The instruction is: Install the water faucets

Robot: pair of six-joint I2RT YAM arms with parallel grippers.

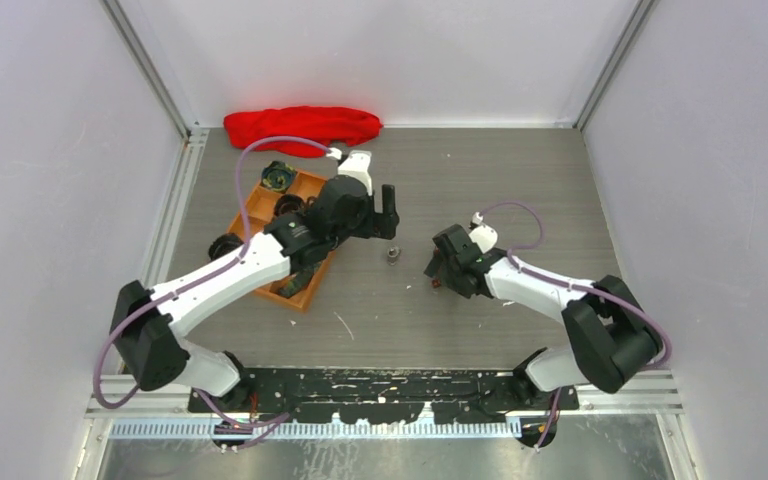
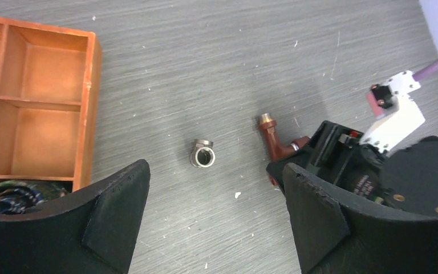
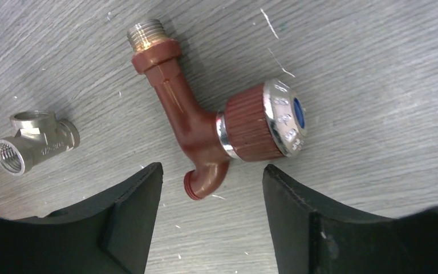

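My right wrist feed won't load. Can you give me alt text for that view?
A reddish-brown water faucet lies flat on the grey table at the mouth of the open right claw, not gripped. Its threaded end points away, and its ribbed knob with a blue-dotted chrome cap is to the right. A silvery tee fitting lies apart to its left.

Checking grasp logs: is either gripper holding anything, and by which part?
Nothing. The left gripper and right gripper are both open; the faucet lies loose on the table.
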